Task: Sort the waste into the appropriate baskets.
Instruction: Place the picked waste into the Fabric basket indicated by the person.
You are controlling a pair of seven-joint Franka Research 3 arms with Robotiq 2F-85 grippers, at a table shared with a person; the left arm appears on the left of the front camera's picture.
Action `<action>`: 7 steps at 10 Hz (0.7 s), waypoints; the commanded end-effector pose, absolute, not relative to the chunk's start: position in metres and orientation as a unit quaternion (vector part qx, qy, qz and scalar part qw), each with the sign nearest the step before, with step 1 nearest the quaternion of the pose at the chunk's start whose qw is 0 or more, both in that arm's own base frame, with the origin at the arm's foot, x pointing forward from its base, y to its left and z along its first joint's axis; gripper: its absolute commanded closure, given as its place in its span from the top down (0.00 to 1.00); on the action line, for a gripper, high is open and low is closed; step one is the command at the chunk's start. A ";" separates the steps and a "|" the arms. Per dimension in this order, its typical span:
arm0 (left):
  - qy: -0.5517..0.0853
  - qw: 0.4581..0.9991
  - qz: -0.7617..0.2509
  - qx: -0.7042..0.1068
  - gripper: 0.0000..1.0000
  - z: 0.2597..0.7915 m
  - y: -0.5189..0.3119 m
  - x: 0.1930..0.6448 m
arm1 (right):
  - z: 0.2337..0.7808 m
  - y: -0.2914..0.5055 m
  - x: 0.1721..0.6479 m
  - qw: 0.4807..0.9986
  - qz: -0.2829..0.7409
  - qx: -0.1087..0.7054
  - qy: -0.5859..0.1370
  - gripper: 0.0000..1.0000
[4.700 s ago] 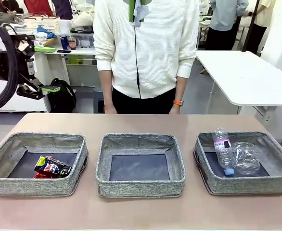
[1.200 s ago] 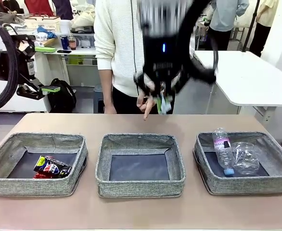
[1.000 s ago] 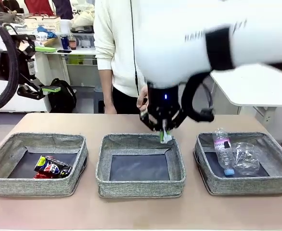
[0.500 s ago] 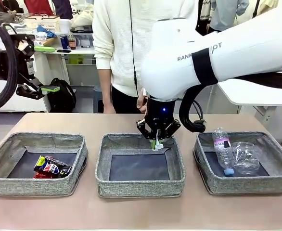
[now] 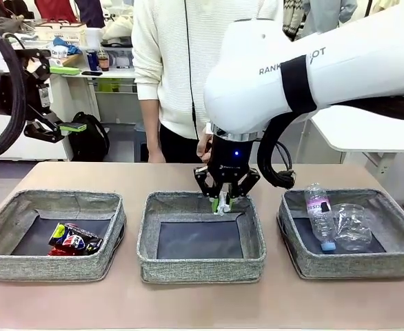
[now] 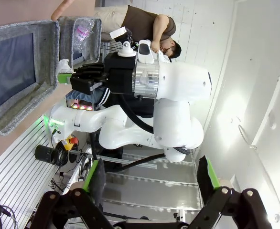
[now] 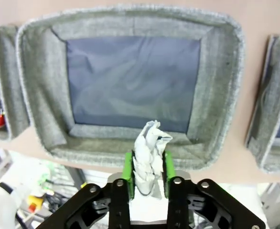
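My right gripper (image 5: 223, 203) hangs over the far wall of the middle basket (image 5: 202, 269), shut on a white crumpled paper wad (image 7: 148, 148) that stands between its green pads (image 7: 127, 168). The hold looks loose. In the right wrist view the basket's dark bottom (image 7: 130, 86) lies just beyond the wad. The left basket (image 5: 50, 265) holds crushed red and dark-blue cans (image 5: 74, 239). A clear bottle with a blue cap (image 5: 319, 217) and a clear cup (image 5: 352, 226) lie in the right basket (image 5: 354, 265). My left gripper (image 5: 67, 98) is raised at the far left, open and empty.
A person in a white sweater (image 5: 181, 62) stands at the table's far edge, one hand (image 5: 203, 146) low behind my right arm. A white side table (image 5: 354, 110) stands at the back right. Bare tabletop (image 5: 202, 303) runs in front of the baskets.
My right arm swung in with the paper wad and came down to the middle basket's far wall. Its fingers now stand slightly wider apart. The left arm has not moved.
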State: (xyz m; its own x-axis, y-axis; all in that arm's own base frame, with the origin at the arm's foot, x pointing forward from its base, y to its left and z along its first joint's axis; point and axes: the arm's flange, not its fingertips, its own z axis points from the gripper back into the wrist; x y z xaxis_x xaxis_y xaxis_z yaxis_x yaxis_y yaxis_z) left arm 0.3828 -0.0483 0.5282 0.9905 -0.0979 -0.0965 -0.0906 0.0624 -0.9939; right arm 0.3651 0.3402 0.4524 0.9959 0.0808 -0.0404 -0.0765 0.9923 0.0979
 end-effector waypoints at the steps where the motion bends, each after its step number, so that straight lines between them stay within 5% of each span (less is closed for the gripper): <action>1: 0.065 0.722 -0.003 -0.689 1.00 0.531 -0.048 0.383 | 0.454 0.331 0.361 0.996 0.047 0.067 0.031 1.00; 3: 0.065 0.722 -0.003 -0.689 1.00 0.531 -0.048 0.383 | 0.454 0.330 0.361 0.996 0.047 0.067 0.031 0.90; 4: 0.065 0.722 -0.003 -0.689 1.00 0.531 -0.048 0.383 | 0.454 0.329 0.361 0.996 0.047 0.069 0.032 1.00; 7: 0.065 0.722 -0.003 -0.689 1.00 0.531 -0.048 0.383 | 0.458 0.324 0.361 0.996 0.040 0.077 0.030 1.00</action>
State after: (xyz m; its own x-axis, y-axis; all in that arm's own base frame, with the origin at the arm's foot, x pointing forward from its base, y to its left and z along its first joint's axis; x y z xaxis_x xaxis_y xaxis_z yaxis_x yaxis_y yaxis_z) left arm 0.3828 -0.0483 0.5282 0.9905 -0.0979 -0.0965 -0.0906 0.0624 -0.9939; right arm 0.3665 0.3362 0.4566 0.9969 0.0675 -0.0399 -0.0626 0.9917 0.1127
